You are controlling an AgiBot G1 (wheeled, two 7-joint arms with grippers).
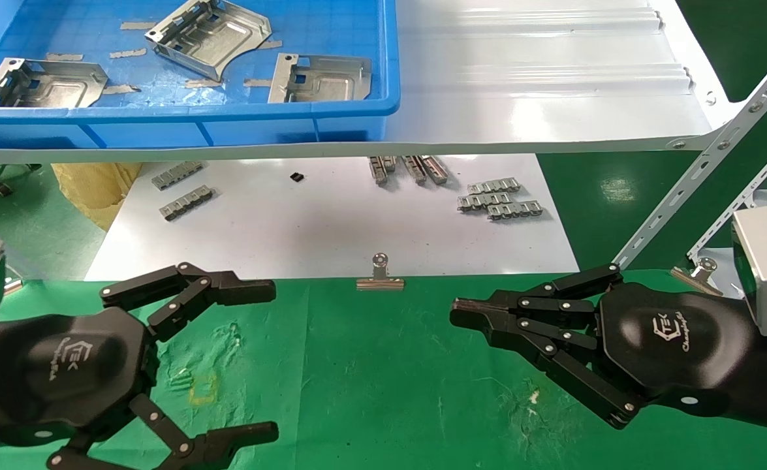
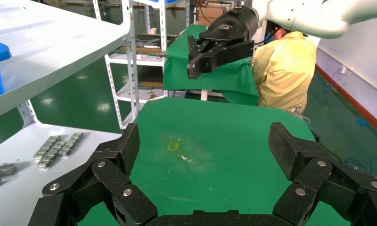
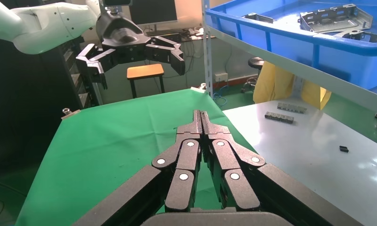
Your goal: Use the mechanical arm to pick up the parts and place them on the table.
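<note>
Three silvery parts lie in the blue bin (image 1: pixel 226 112) on the upper shelf: one part (image 1: pixel 210 36) at the back, one part (image 1: pixel 44 81) on the left, one part (image 1: pixel 321 78) toward the right. The right wrist view also shows a part (image 3: pixel 335 16) in the bin. My left gripper (image 1: pixel 269 361) hovers open and empty over the left of the green table (image 1: pixel 370 378); its fingers (image 2: pixel 130 147) stand wide apart. My right gripper (image 1: pixel 459 314) is shut with nothing in it, over the table's right side, its tip (image 3: pixel 200 115) pointing toward the left gripper.
A glossy white board (image 1: pixel 331 228) behind the table carries grey link strips (image 1: pixel 499 199) and a small black piece (image 1: pixel 297 176). A silver binder clip (image 1: pixel 380 274) sits at the cloth's far edge. Perforated metal bars (image 1: pixel 696 189) slant at the right.
</note>
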